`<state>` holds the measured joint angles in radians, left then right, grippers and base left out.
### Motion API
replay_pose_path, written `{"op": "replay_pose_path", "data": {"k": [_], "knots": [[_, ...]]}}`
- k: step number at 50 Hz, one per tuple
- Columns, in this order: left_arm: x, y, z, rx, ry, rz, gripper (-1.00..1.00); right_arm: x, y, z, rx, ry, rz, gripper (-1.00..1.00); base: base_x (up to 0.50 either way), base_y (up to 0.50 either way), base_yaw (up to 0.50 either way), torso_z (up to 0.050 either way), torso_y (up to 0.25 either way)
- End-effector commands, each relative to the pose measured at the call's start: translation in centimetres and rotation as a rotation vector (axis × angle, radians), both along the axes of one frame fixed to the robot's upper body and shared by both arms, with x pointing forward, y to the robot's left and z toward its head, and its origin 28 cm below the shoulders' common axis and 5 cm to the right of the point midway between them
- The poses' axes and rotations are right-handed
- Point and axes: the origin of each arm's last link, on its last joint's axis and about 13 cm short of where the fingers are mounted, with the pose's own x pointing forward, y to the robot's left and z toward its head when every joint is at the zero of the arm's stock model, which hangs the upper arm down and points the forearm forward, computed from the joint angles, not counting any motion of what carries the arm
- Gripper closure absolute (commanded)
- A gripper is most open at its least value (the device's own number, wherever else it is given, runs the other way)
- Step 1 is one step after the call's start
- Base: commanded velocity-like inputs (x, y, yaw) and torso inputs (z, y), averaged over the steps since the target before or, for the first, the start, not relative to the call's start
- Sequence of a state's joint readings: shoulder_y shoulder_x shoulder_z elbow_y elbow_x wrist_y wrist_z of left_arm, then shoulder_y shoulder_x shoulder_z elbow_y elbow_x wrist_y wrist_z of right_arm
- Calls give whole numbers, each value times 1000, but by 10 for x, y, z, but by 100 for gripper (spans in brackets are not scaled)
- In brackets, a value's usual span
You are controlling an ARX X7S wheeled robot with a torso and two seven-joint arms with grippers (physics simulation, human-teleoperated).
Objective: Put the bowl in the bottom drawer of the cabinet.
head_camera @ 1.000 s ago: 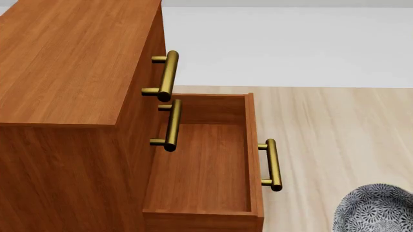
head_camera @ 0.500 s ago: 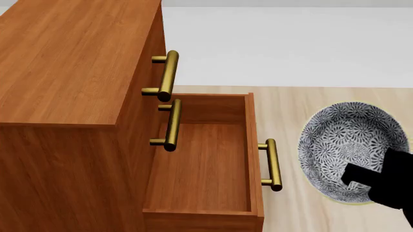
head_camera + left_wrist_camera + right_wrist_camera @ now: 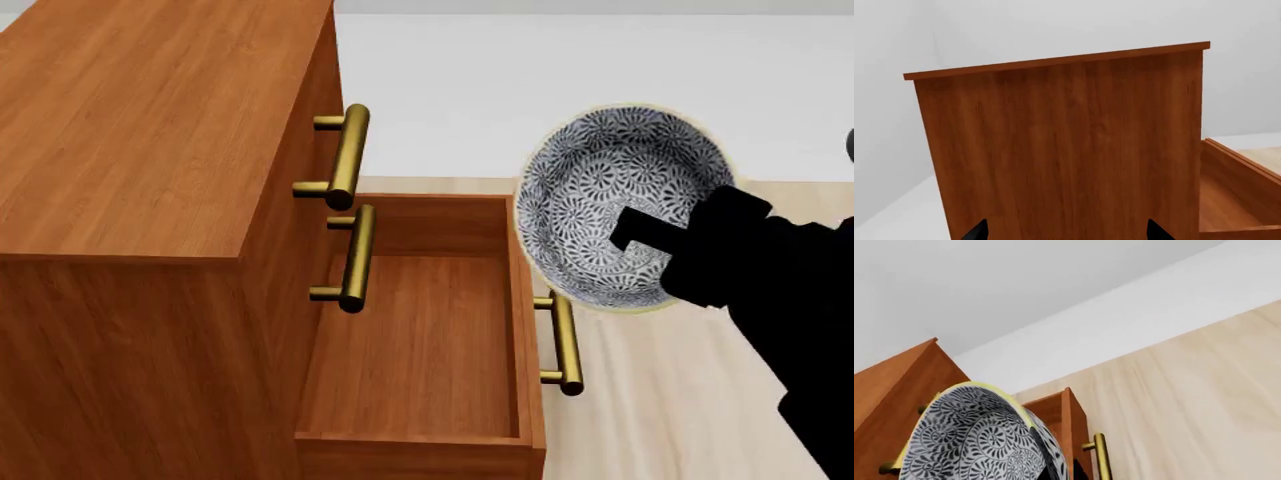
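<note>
The patterned bowl [image 3: 601, 190] hangs in the air, tilted with its inside facing the head camera. My right gripper [image 3: 638, 232] is shut on its rim, one black finger lying inside it. In the head view the bowl's left edge overlaps the front panel of the open bottom drawer [image 3: 414, 350], above its brass handle [image 3: 563, 340]. The right wrist view shows the bowl [image 3: 967, 440] close up beside the drawer front [image 3: 1069, 420]. The cabinet [image 3: 147, 130] stands at the left. My left gripper [image 3: 1067, 235] is open, facing the cabinet's side panel [image 3: 1067, 150], with only its fingertips [image 3: 977, 231] showing.
Two upper drawers are shut, their brass handles [image 3: 344, 155] sticking out over the open drawer's inside. Pale wood floor [image 3: 667, 400] lies to the right of the drawer, with a white area [image 3: 561, 90] beyond it. The black right arm [image 3: 801, 330] fills the lower right.
My right gripper has carried the bowl from the lower right corner up and to the left, to the drawer's front. The cabinet and drawer have not moved.
</note>
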<state>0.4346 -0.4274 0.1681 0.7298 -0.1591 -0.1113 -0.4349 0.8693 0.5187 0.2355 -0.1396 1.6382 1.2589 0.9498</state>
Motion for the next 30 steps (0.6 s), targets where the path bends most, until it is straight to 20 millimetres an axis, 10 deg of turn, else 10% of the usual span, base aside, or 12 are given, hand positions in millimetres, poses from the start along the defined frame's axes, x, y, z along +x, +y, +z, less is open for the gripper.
{"op": "replay_pose_path", "data": {"k": [1,30], "knots": [[-4,0,1,13,-4,-1,-100,16,17,14,29,18,53,100,0,0,0,0,0],[-1,2,-2,1,5,17,-100,77,51,-13,-6,186,92,100,0,0,0,0,0]]}}
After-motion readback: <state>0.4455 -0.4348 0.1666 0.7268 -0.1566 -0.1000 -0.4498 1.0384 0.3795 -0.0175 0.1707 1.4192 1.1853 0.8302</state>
